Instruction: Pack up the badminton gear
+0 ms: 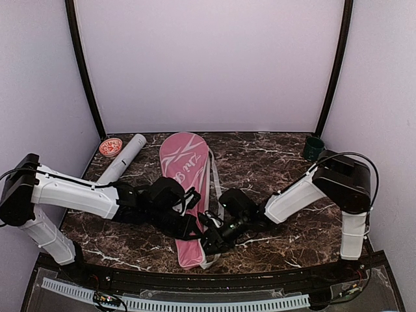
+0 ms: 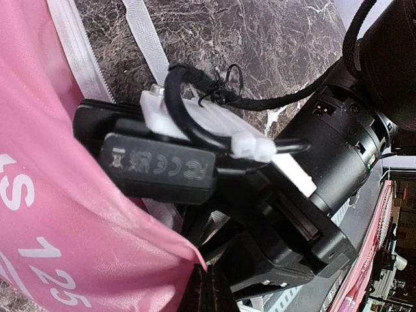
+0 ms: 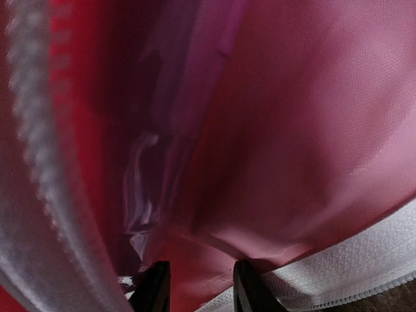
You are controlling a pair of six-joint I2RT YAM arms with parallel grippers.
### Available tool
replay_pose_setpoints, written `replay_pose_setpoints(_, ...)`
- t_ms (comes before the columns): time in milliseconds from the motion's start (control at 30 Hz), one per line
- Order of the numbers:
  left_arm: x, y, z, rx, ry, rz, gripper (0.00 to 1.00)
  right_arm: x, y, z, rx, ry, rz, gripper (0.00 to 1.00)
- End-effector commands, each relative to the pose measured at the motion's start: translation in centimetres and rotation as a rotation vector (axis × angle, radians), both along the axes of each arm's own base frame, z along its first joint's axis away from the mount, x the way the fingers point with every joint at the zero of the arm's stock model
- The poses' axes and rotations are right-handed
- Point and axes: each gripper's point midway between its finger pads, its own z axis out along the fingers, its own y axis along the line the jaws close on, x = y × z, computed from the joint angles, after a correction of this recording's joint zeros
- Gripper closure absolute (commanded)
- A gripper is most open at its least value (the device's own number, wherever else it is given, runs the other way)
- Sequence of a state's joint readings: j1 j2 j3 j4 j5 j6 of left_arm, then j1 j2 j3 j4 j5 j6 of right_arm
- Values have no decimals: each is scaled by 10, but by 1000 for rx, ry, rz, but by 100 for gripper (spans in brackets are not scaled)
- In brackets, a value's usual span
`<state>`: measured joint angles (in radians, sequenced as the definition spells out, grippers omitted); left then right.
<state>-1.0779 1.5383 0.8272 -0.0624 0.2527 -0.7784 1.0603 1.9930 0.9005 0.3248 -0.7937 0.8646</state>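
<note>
- Two claws meet at the six o'clock end of the pink bag [image 1: 184,162], which lies lengthwise on the counter [image 1: 273,162] in the top view. The left claw [image 1: 194,226] reaches in from nine o'clock and the right claw [image 1: 211,242] from three o'clock.
- In the same view, the white tube [image 1: 123,159] lies at ten o'clock of the bag, well apart from it. A red patterned disc sits just beside it. A dark green cup [image 1: 313,147] stands at two o'clock. No racket or shuttlecock is in sight.
- In the left wrist view, the bag's pink cloth fills the nine o'clock side, with white lettering [image 2: 39,260] on it and a white strap [image 2: 146,32] trailing toward twelve. The left claw [image 2: 208,292] is clenched. The cloth pulls to a point right at it, so it appears to pinch the bag's edge. The right arm's wrist crowds in from three o'clock.
- In the right wrist view, the right claw [image 3: 198,286] sits inside the bag's mouth, with white zipper tape [image 3: 32,162] at nine o'clock. Its fingers stand apart with nothing gripped between them, so it is released.
- Judging progress, the rackets are probably already inside the bag, though the dim interior does not show them clearly. Closing the zipper is left to do. Whether the shuttlecocks are in the tube I cannot tell.
</note>
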Motion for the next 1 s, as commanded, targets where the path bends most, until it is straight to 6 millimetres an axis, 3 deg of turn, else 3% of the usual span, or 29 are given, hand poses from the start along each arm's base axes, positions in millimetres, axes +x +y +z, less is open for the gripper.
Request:
replay_pose_setpoints(0,-1,-13,17,-78,-41,-39,100,5,-17,-34,-140,-62,-57,69)
replay_pose_setpoints(100,-4,-7,8,-50,-30,-43,100,13,-15,-14,-119,-131,-77,86)
replay_pose_setpoints(233,-7,3,-2,-12,-24,-43,100,29,-18,14,-103,-240,-112,98)
replay_pose_setpoints(433,-12,16,-22,71,-11,-60,100,52,-35,45,-75,-298,-169,82)
replay_pose_setpoints(567,-21,20,-35,103,14,-103,100,75,-58,51,-88,-352,-195,80)
replay_pose_setpoints(700,-34,33,-45,164,21,-162,100,114,-80,63,-77,-417,-283,80)
replay_pose_setpoints(767,-40,42,-48,183,30,-182,100,144,-89,74,-48,-444,-361,80)
replay_pose_setpoints(967,-52,68,-46,230,26,-232,100,231,-86,100,4,-525,-514,78)
